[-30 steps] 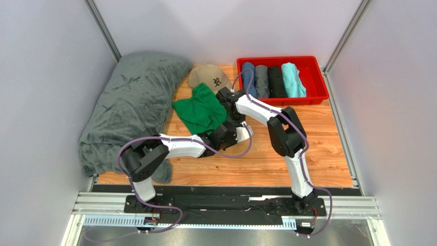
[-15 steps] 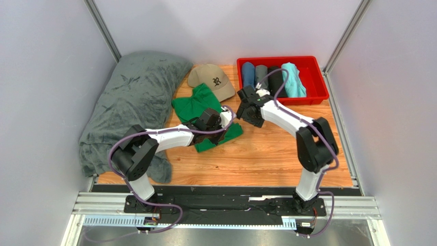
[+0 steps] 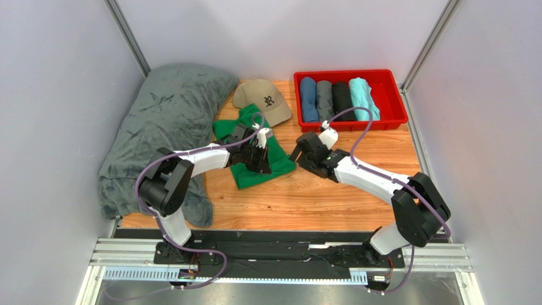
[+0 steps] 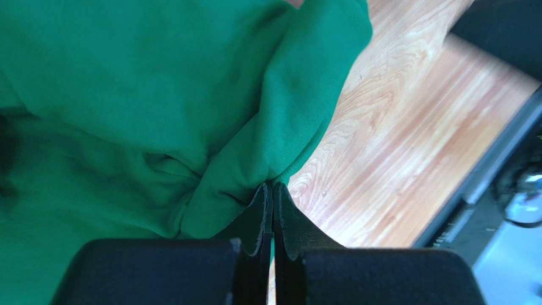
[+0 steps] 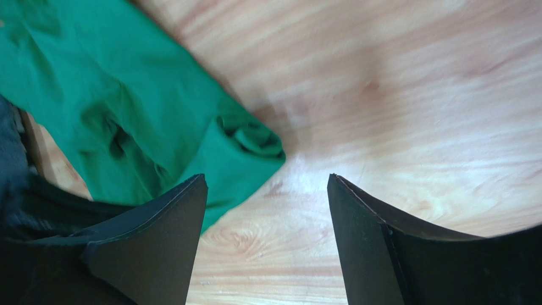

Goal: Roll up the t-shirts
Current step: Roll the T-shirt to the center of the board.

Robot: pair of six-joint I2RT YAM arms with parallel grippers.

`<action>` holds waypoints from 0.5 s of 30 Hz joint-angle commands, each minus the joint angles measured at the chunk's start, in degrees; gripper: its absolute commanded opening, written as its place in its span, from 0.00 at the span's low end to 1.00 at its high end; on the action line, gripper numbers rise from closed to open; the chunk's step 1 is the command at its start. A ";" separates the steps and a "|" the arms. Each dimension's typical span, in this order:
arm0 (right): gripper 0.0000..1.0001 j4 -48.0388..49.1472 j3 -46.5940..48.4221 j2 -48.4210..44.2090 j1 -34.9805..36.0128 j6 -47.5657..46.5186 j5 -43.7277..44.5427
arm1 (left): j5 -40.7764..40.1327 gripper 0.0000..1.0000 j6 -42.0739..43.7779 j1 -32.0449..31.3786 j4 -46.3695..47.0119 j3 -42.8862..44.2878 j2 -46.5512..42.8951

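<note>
Green tee [image 3: 278, 162] lies crumpled (four tees [image 3: 342, 100] rolled).

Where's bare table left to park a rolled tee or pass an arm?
Table is bare in front of the red bin, right of the right arm, and along the near strip between green tee and rail. Crowded far left: blanket, cap, green tee and left gripper bunch together.

A big dark grey-green plush blanket [image 3: 162, 121] lies heaped along the left side of a wooden table [image 3: 318, 203], spilling toward its near left corner. A tan baseball cap [image 3: 264, 98] with a dark emblem sits at the far middle, just beside the blanket. A red plastic bin [image 3: 389, 95] stands at the far right. Pale grey walls [image 3: 273, 32] enclose the scene.
</note>
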 commanded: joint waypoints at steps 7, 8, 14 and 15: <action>0.72 11.78 -4.71 1.71 9.35 9.98 9.74 | 9.22 0.00 -10.83 5.33 -3.31 -0.94 3.55; 0.71 12.57 -4.79 2.15 9.88 10.51 10.62 | 9.49 0.00 -11.10 5.60 -3.22 -1.12 3.64; 0.68 15.20 -5.23 6.55 11.56 15.17 12.12 | 10.37 0.00 -11.19 7.36 -3.13 -1.12 4.25; 0.68 15.39 -5.32 6.99 11.82 15.78 12.38 | 10.37 0.00 -11.19 7.53 -3.13 -1.21 4.17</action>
